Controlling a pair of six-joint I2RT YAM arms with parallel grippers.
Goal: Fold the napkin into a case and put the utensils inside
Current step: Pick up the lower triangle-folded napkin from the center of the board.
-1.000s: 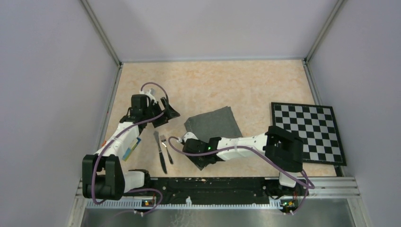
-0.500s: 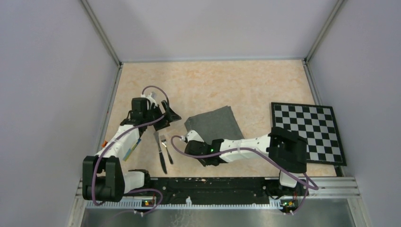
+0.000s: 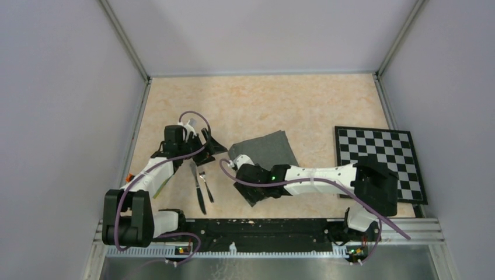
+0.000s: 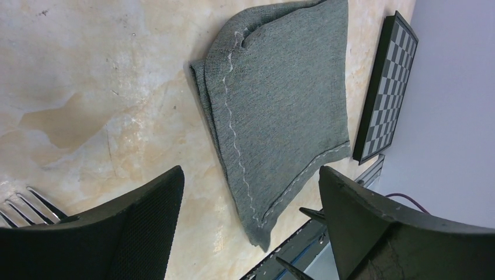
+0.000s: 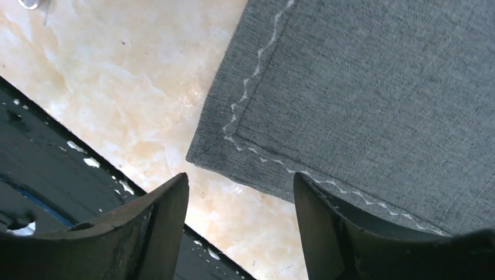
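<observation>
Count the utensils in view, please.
2. The knife and the fork lie side by side on the table, left of the napkin, fork nearer it. The right arm covers part of the napkin, so something could be hidden there.

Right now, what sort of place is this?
Probably a robotics lab test cell: grey walls on a metal frame box in the table, a checkered board lies beside the napkin, and a metal rail runs along the near edge.

Robot lab cell
Grey wall panels (image 3: 58,116) and aluminium posts (image 3: 124,41) box in the beige marbled tabletop (image 3: 262,105), black-and-white checkered board (image 3: 379,163) on it.
</observation>
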